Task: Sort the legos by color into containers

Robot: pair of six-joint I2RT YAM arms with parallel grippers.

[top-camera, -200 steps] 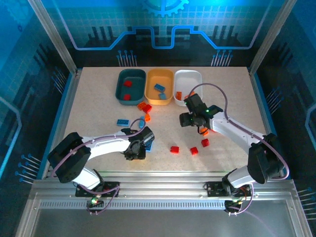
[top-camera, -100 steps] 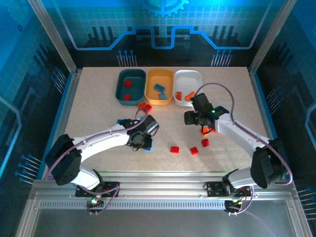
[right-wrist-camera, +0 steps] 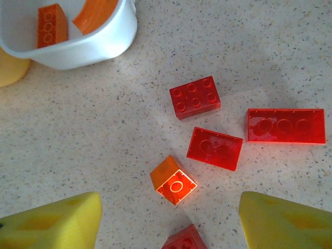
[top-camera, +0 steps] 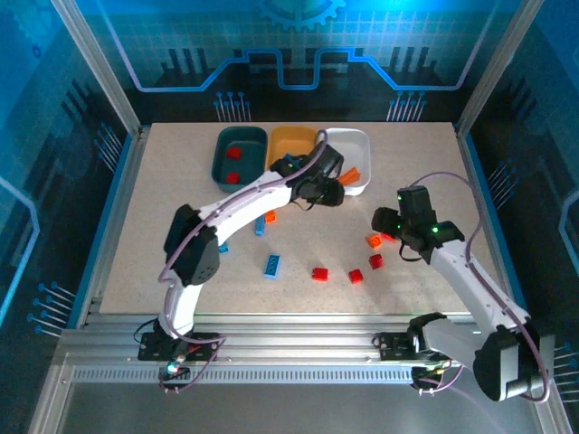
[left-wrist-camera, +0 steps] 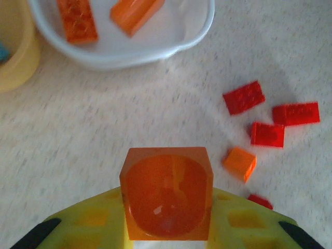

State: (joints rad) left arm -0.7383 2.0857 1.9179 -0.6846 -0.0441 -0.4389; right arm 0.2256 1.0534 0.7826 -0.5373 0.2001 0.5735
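Since earlier frame, left arm swung from near table edge up beside white tray [top-camera: 355,145]; right arm drew back rightward. My left gripper [top-camera: 327,188] clamps squarish orange brick [left-wrist-camera: 166,194], hollow underside toward wrist camera, long axis indiscernible. My right gripper [top-camera: 387,222] jaws wide, over small orange brick [right-wrist-camera: 174,180] tipped on edge among red bricks [right-wrist-camera: 195,97]. Bricks glossy, opaque. Tray smooth, round-cornered, holding two orange pieces [left-wrist-camera: 78,21]. Tabletop [top-camera: 181,181] speckled beige; walls blue-lit, panelled.
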